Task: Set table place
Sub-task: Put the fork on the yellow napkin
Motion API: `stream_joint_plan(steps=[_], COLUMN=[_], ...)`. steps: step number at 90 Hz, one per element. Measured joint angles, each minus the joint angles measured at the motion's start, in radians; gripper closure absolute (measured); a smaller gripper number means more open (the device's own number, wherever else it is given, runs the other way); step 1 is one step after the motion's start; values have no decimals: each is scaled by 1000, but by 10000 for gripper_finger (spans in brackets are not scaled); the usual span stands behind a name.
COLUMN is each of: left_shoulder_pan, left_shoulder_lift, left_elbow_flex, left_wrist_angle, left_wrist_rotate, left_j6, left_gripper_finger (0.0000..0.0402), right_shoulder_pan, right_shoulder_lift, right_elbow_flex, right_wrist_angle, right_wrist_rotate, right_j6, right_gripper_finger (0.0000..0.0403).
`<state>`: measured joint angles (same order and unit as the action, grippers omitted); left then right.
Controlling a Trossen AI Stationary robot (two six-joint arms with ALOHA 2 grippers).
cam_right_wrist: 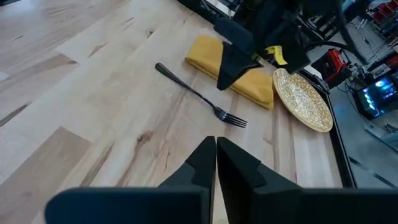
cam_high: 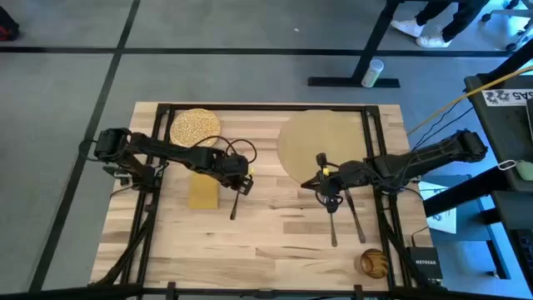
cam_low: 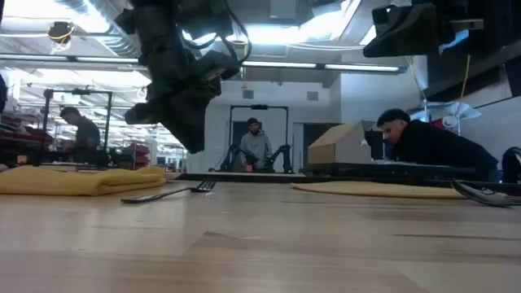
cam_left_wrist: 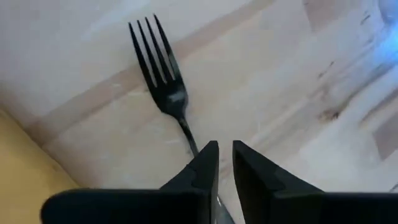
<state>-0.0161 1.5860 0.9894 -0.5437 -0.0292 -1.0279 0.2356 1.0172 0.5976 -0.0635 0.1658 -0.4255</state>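
Observation:
A black fork (cam_left_wrist: pixel 158 68) lies flat on the table (cam_high: pixel 275 242), just right of a folded mustard napkin (cam_high: pixel 203 192). My left gripper (cam_left_wrist: pixel 225 155) hangs above the fork's handle, its fingers a narrow gap apart and touching nothing; the low view shows it raised clear of the fork (cam_low: pixel 167 194). The place, a round tan mat (cam_high: pixel 321 142), lies flat at the far right. My right gripper (cam_right_wrist: pixel 216 152) is shut and holds nothing, near the mat's near edge. A speckled plate (cam_high: pixel 195 127) rests flat at the far left.
Two dark utensils (cam_high: pixel 334 227) (cam_high: pixel 356 218) lie on the table nearer than my right gripper. A small brown round object (cam_high: pixel 373 262) sits at the near right corner. People and desks show in the room beyond the table.

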Motion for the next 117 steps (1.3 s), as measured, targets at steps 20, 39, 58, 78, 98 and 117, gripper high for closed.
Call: stream_joint_plan(steps=[20, 39, 58, 78, 98, 117], left_shoulder_pan=[-20, -14, -15, -14, -18, -18], left_shoulder_lift=[8, 61, 115, 129, 130, 130], left_elbow_flex=[0, 0, 0, 0, 0, 0], left_wrist_angle=[-20, -75, -43, -38, 3, 33], left_wrist_rotate=[-14, -56, -56, -55, -30, -27], left_j6=[16, -48, -95, -139, -162, -154], left_gripper_finger=[338, 322, 315, 315, 315, 315], right_shoulder_pan=[0, 0, 0, 0, 0, 0], right_shoulder_lift=[0, 0, 0, 0, 0, 0], right_elbow_flex=[0, 0, 0, 0, 0, 0], right_wrist_angle=[2, 11, 10, 10, 10, 10], right_wrist_rotate=[7, 8, 8, 7, 7, 7], right_j6=[0, 1, 1, 1, 1, 1], right_gripper_finger=[398, 398, 397, 397, 397, 397])
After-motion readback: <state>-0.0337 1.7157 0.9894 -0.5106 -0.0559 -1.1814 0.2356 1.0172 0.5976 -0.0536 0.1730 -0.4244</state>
